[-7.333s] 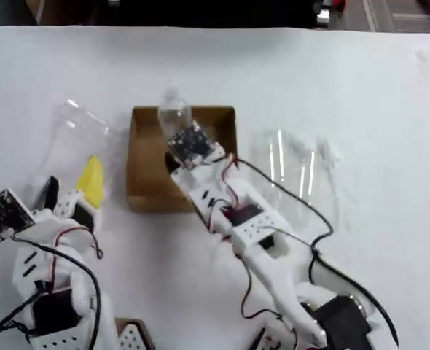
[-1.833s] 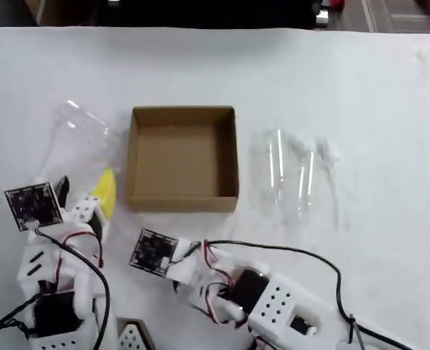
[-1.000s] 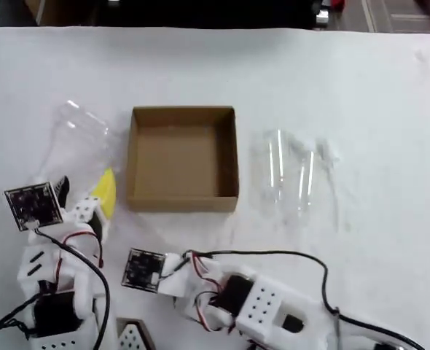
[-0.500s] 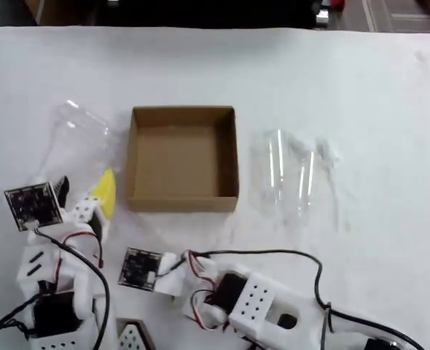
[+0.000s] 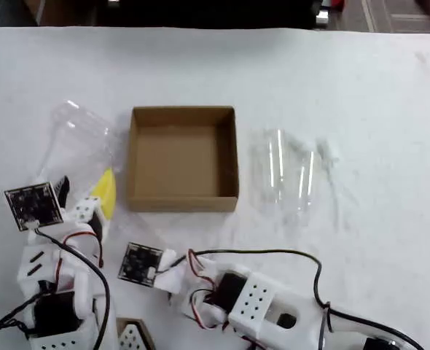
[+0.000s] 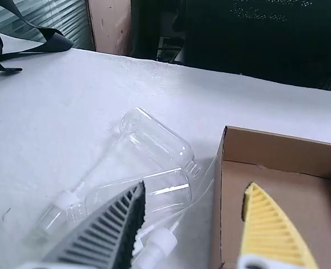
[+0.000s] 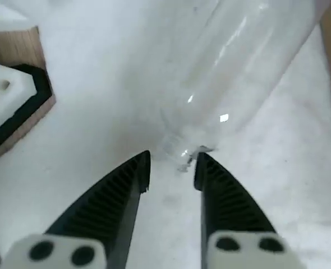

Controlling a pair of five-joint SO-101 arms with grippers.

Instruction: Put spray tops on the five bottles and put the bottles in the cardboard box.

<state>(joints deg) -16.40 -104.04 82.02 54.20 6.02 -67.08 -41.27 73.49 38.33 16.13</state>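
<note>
Right tool point(image 7: 172, 159) sits low over the worktop point(image 5: 361, 80), jaws a little apart with nothing between them. A clear bottle point(image 7: 238, 67) lies on its side just ahead, its bare neck point(image 7: 179, 144) pointing at the fingertips and its long axis slanting away to the right, at an angle to the jaws. The right arm is therefore the nearer one. Left tool point(image 6: 194, 188) hangs with jaws wide apart beside more bottles point(image 5: 76, 138) at the left of the high view. In that view the near bottle is too transparent to make out.
</note>
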